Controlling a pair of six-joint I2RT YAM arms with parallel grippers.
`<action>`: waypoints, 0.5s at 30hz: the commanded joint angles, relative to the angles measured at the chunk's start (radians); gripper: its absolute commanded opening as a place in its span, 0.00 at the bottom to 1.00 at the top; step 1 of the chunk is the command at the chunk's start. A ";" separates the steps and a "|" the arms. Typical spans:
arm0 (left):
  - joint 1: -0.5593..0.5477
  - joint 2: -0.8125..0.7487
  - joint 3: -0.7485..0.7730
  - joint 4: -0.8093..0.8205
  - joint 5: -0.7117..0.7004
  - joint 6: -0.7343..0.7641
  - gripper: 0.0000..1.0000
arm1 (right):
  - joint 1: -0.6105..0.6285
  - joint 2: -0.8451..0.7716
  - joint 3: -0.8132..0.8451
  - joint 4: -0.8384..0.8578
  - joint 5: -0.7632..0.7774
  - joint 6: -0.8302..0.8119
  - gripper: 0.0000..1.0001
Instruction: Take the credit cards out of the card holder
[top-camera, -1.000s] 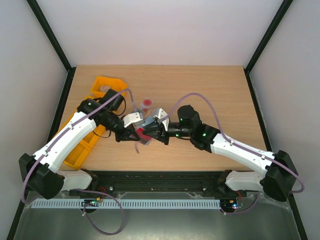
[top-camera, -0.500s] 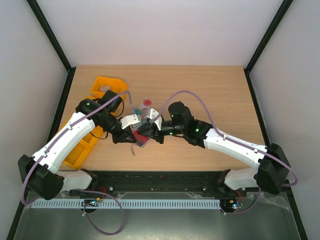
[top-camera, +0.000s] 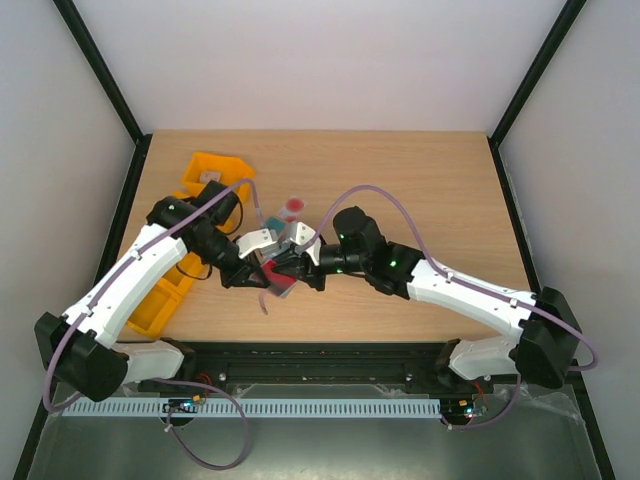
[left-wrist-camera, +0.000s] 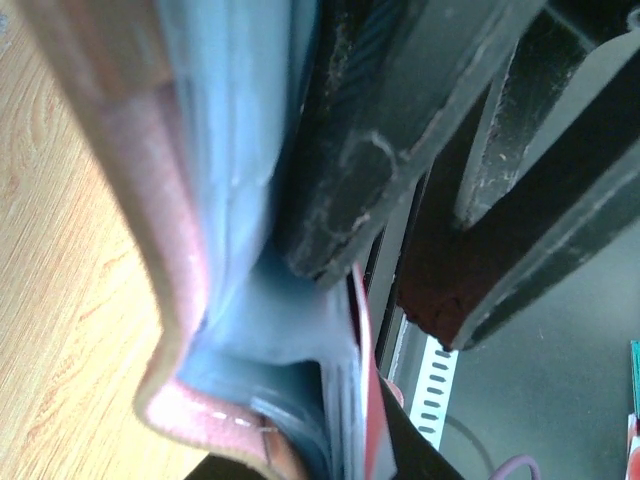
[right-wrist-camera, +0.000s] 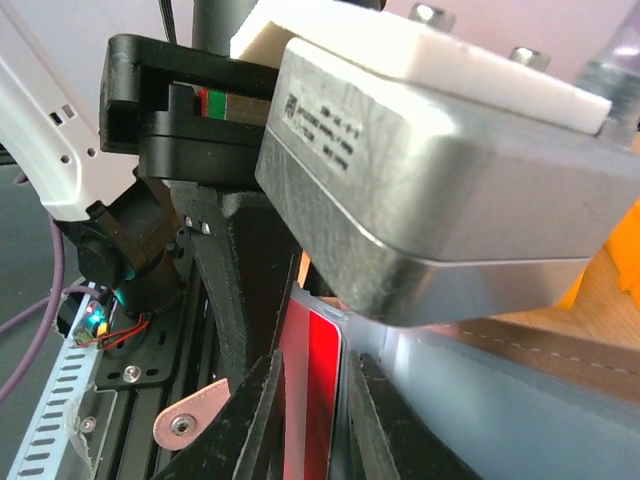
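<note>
Since a second ago the right arm has pushed in further to the left, and the card holder (top-camera: 276, 282) has shifted a little left with it, towards the table's (top-camera: 430, 180) near edge.

From above, most of the holder is buried between the two wrists; only a reddish patch and a dangling tab show. The left gripper (top-camera: 256, 272) is clamped on it: in its own camera, the black fingers (left-wrist-camera: 345, 200) press against the grey-blue lining, all blurred and too close to read.

The right gripper (right-wrist-camera: 312, 425) meets it from the other side, jaws narrow, with a red sheet (right-wrist-camera: 312, 375) pinched between the tips. Whether that is a card or part of the holder, I cannot tell.

A pale card with a red mark (top-camera: 291, 207) lies just behind the grippers. A teal sliver (left-wrist-camera: 635, 372) is cut off at the left wrist picture's edge.
</note>
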 joint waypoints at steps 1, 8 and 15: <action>0.013 -0.042 0.027 0.148 0.122 0.015 0.02 | 0.054 0.004 -0.015 -0.102 -0.080 -0.017 0.18; 0.032 -0.062 0.019 0.173 0.132 -0.003 0.02 | 0.052 -0.023 -0.027 -0.127 -0.210 -0.017 0.18; 0.034 -0.074 -0.014 0.205 0.097 -0.012 0.02 | 0.052 -0.085 -0.035 -0.211 -0.201 -0.052 0.20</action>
